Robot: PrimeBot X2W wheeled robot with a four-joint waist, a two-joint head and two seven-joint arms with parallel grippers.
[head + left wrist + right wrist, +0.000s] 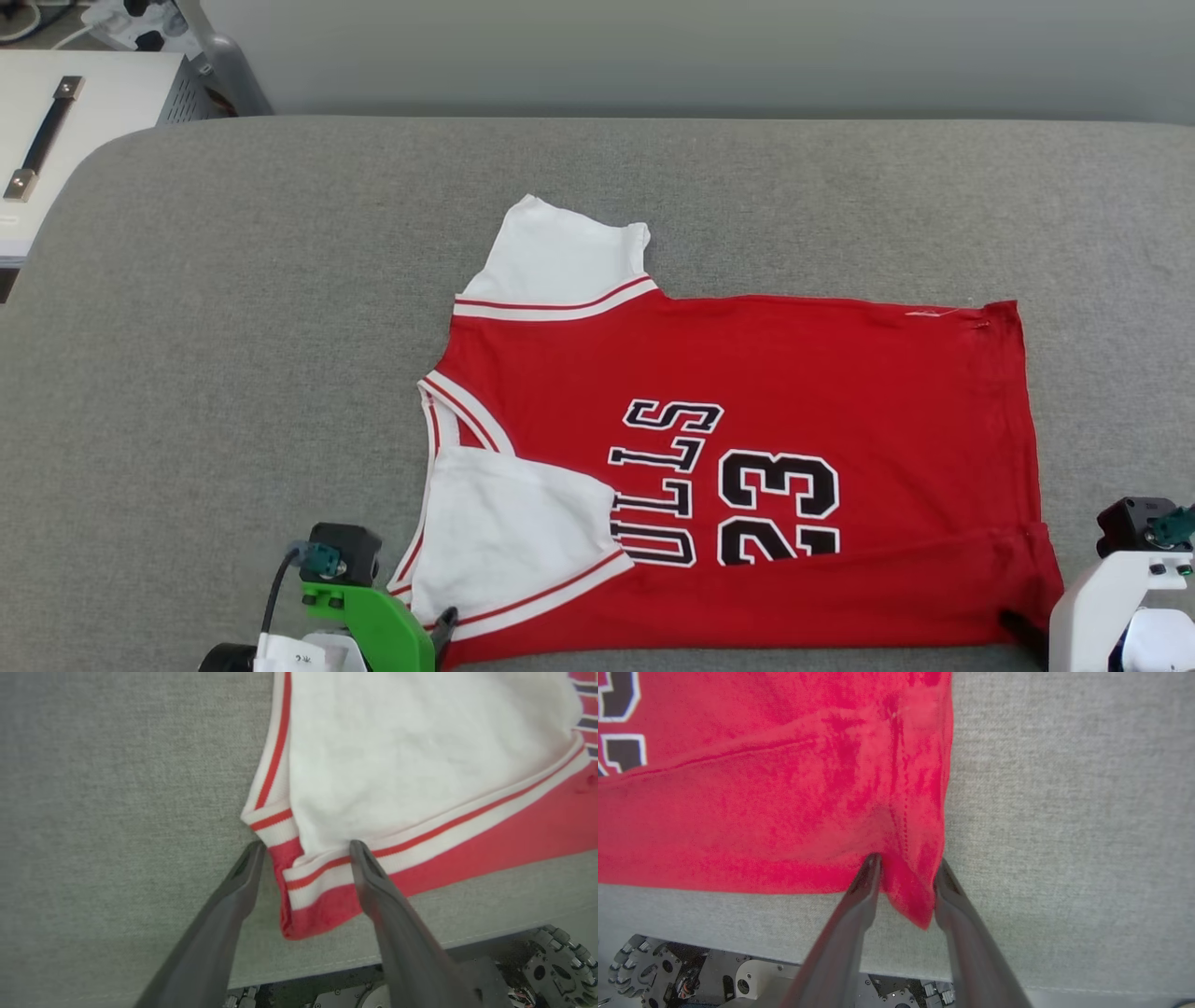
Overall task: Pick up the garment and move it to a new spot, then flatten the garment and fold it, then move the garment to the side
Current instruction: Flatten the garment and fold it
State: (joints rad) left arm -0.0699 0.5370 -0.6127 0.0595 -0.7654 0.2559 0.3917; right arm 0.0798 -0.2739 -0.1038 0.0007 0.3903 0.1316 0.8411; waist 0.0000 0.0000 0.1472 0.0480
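The garment, a red jersey with black "23" and letters, lies flat on the grey cushioned surface, collar to the left and hem to the right. Its far white sleeve sticks out, and the near white sleeve is folded onto the body. My left gripper stands open, its fingers straddling the striped near shoulder corner. My right gripper is open around the near hem corner, which is bunched into a point between its fingers.
The surface's front edge runs just below both grippers, with the robot's wheeled base beneath it. A white cabinet with a dark handle stands at the far left. Bare grey surface lies left, right and behind the jersey.
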